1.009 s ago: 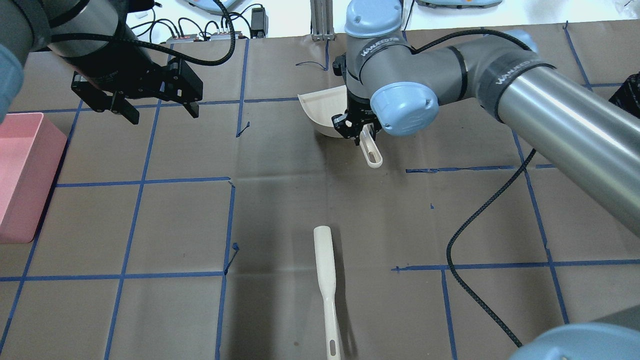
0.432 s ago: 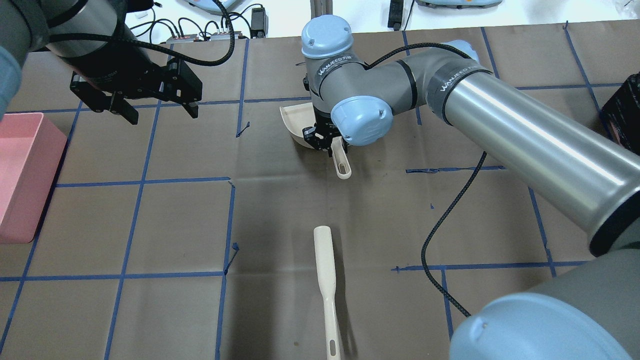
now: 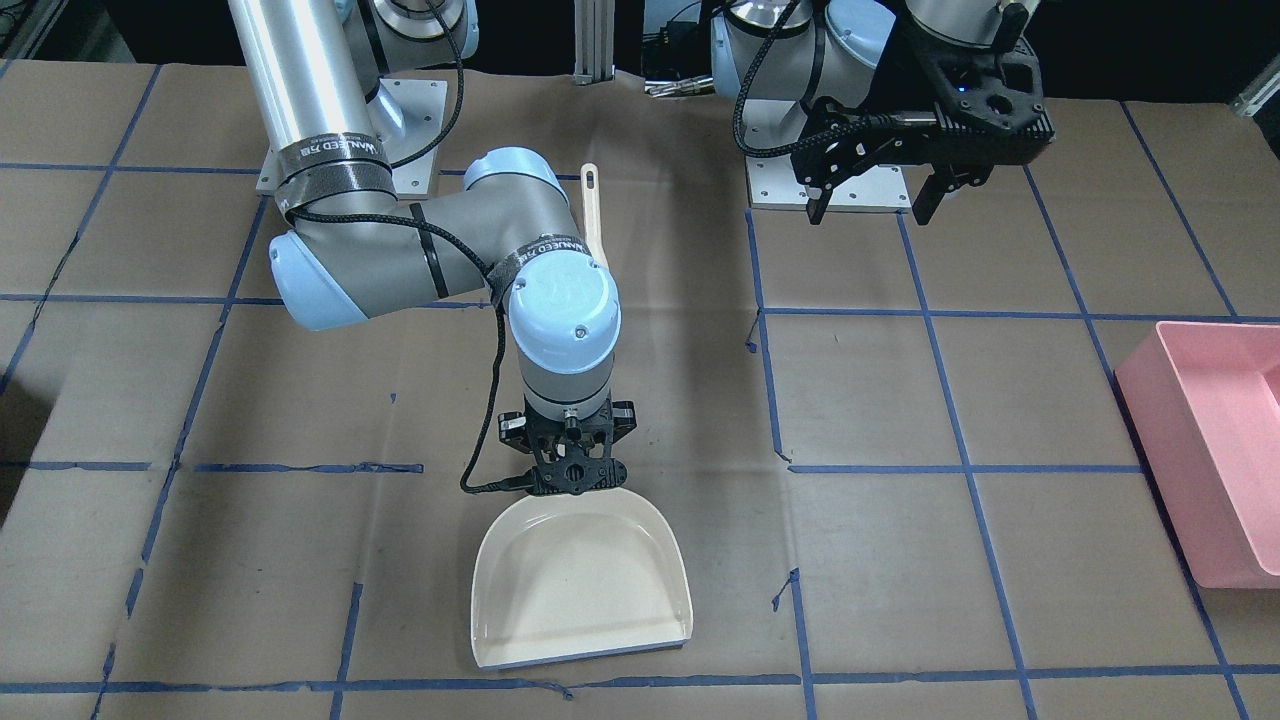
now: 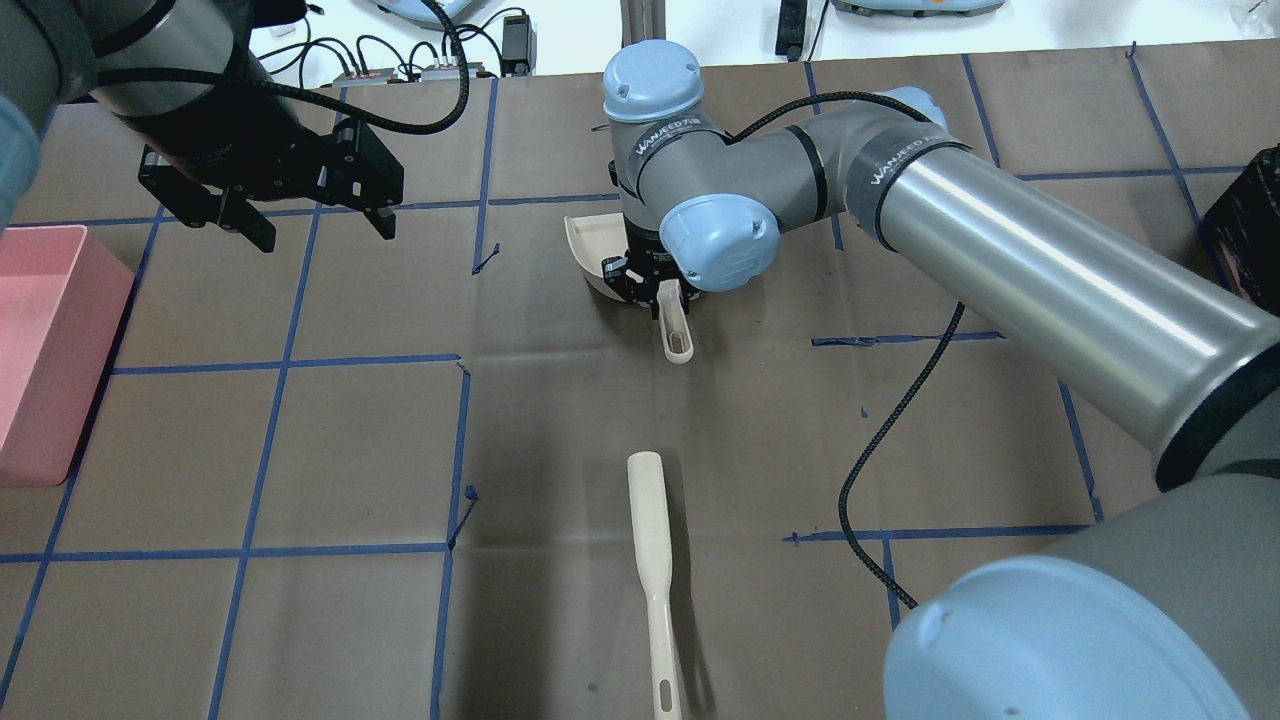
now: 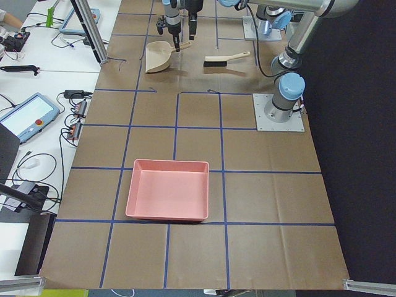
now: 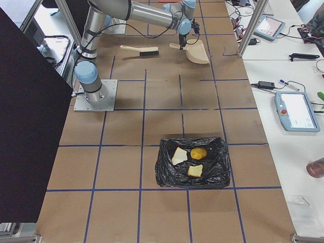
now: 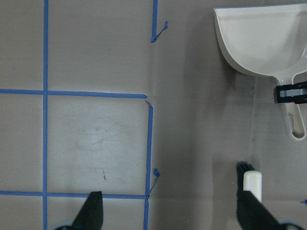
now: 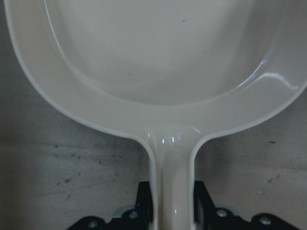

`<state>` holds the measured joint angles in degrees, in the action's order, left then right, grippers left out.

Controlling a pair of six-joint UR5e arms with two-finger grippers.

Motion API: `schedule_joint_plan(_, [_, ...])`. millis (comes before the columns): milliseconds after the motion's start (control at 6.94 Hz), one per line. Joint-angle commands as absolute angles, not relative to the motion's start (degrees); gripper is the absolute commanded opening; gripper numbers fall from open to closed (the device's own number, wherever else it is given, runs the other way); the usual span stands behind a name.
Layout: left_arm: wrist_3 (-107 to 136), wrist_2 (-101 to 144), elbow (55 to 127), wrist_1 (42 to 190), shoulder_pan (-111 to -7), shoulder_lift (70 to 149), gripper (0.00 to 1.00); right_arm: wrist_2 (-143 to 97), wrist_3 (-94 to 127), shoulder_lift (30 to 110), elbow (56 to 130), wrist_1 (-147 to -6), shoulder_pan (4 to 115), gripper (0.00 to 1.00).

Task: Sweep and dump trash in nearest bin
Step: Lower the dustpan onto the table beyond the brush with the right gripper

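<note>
- While bin (image 6: 167, 177) is holding potato (image 6: 198, 153), bread (image 6: 179, 156), sandwich (image 6: 195, 171), far from right claw (image 3: 577, 482), only the right-end view is showing it whole.
- Right claw is clamping dustpan (image 3: 580, 590) handle; left claw (image 4: 325, 232) is hanging open.

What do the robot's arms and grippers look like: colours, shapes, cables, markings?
The right arm is a silver tube with grey joints, pale blue caps and dark bands bearing white lettering; a black braided cable runs along it. The left arm shows the same grey and blue. The left gripper and right gripper are black, two-fingered.

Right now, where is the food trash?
In the exterior right view, the trash lies inside the black-lined bin at the table's right end, far from the dustpan.
</note>
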<state>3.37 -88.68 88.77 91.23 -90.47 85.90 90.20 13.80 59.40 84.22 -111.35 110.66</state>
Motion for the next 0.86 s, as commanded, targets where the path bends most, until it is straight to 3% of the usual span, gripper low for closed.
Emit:
schedule_joint_plan(0, [3.34,-88.77,88.77,91.32,-90.44,85.87,1.00,90.18,13.80,59.33,84.11,-111.97,110.65,0.07])
schedule_joint_plan(144, [3.34,-88.77,88.77,91.32,-90.53,85.87,1.00,90.09,13.89,59.24,84.20,-112.06,110.57,0.14])
schedule_joint_plan(432, [3.34,-89.73,88.86,91.41,-90.53,85.87,1.00,90.09,13.19,59.15,84.29,-112.32,110.31,0.95])
schedule_joint_plan(721, [3.43,-89.74,88.86,91.41,-90.53,85.87,1.00,89.65,13.18,59.32,84.11,-111.71,108.91,1.00])
